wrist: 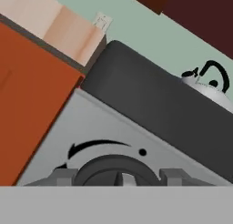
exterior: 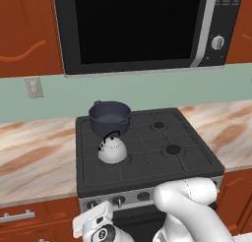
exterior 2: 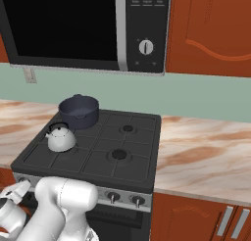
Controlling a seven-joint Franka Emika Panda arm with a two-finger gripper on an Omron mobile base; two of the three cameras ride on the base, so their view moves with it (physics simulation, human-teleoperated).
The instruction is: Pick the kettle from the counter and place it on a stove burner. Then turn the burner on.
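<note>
The silvery-white kettle [exterior: 112, 150] [exterior 2: 61, 138] [wrist: 210, 85] stands upright on the front-left grate of the dark cooktop [exterior: 147, 160] [exterior 2: 93, 159], just in front of the pot. A wide round black burner cap [exterior: 173, 149] [exterior 2: 119, 154] lies bare at the front right. My gripper [exterior: 94, 212] [exterior 2: 19, 187] [wrist: 116, 176] is low at the stove's front panel. Its fingers stand open on either side of a dark control knob [wrist: 117, 169], very close to it. I cannot tell whether they touch it.
A dark blue-grey two-handled pot [exterior: 110, 116] [exterior 2: 78, 110] sits on the back-left burner. Marbled counter [exterior: 34, 155] [exterior 2: 201, 154] flanks the stove on both sides. More knobs [exterior: 118, 201] [exterior 2: 113, 197] line the front panel. A microwave [exterior: 142, 29] hangs above.
</note>
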